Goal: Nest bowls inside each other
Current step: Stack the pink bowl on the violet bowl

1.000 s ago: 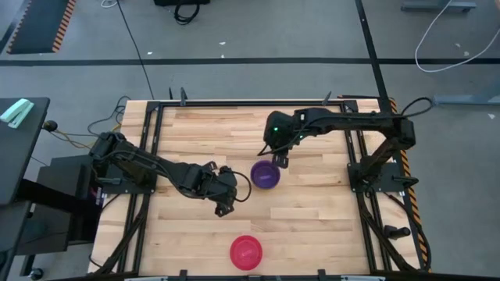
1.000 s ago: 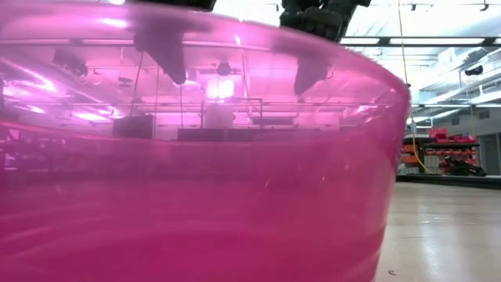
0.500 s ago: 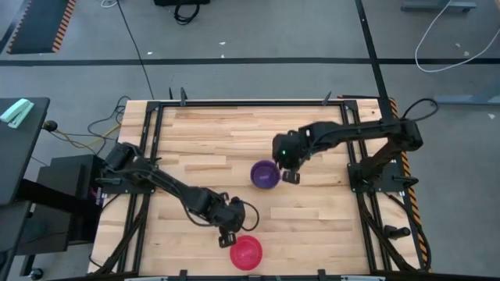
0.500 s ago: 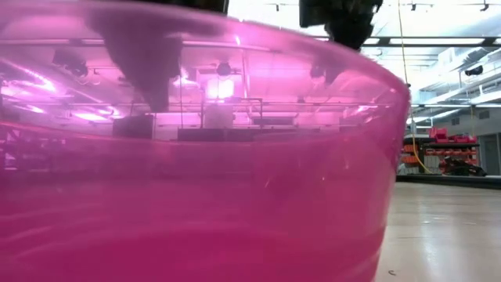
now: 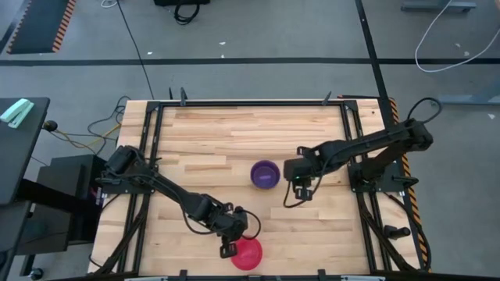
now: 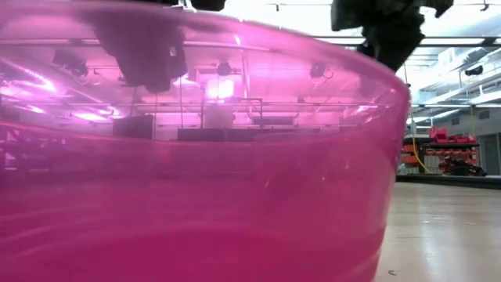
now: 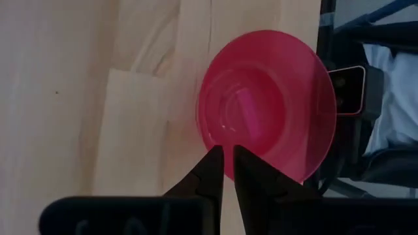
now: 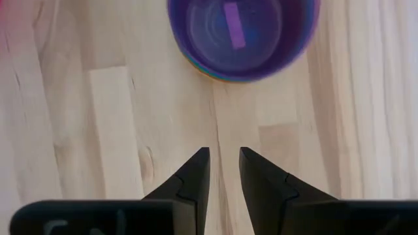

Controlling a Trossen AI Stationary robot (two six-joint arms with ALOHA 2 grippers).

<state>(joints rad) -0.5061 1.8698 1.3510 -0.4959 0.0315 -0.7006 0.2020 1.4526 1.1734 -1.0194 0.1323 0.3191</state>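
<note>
The pink-red bowl (image 5: 249, 255) stands upright near the table's near edge and fills the low view (image 6: 196, 172). My left gripper (image 5: 230, 245) is at its left side. In the left wrist view its fingertips (image 7: 228, 153) stand over the bowl's rim (image 7: 225, 171) with a narrow gap between them. The purple bowl (image 5: 266, 173) sits mid-table as the top of a nested stack; other coloured rims (image 8: 208, 74) show beneath it. My right gripper (image 5: 301, 190) is open to the right of that stack, over bare wood (image 8: 224, 155).
The pink-red bowl sits close to the table's near edge and right in front of the low camera. Bare wooden table (image 5: 203, 133) lies on the far and left sides. Black frame rails (image 5: 355, 148) run along the table's left and right sides.
My left gripper has travelled from mid-table toward the near edge and down to the pink-red bowl's left side. My right gripper has drawn away from the purple stack, from its far side toward the table's right and near edges. Neither bowl has moved.
</note>
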